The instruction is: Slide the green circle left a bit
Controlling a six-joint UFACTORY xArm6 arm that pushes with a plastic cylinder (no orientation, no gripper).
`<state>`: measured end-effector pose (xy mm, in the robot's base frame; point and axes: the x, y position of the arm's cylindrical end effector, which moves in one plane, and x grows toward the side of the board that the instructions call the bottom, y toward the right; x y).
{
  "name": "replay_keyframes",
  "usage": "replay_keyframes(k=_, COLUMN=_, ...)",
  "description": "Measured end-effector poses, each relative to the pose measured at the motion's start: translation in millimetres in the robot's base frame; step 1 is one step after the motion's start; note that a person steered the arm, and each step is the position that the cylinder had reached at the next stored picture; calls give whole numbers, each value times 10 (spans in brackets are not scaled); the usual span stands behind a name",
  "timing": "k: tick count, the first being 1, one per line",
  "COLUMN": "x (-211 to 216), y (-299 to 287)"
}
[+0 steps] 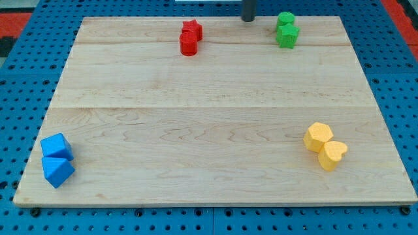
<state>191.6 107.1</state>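
The green circle sits at the view's top right, near the board's top edge, touching a green star just below it. My tip is a dark rod end at the top edge, to the left of the green circle with a clear gap between them. It touches no block.
A red star and a red cylinder sit together at top centre-left, left of my tip. Two yellow blocks lie at the right, lower down. Two blue blocks lie at the bottom left. The wooden board rests on a blue pegboard.
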Motion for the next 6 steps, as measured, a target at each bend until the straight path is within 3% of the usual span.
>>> replay_keyframes(k=2, x=5, y=980)
replay_keyframes(k=3, x=2, y=989)
replay_keyframes(k=4, x=116, y=1613)
replay_keyframes(k=5, x=398, y=1577)
replay_keyframes(k=6, x=440, y=1040)
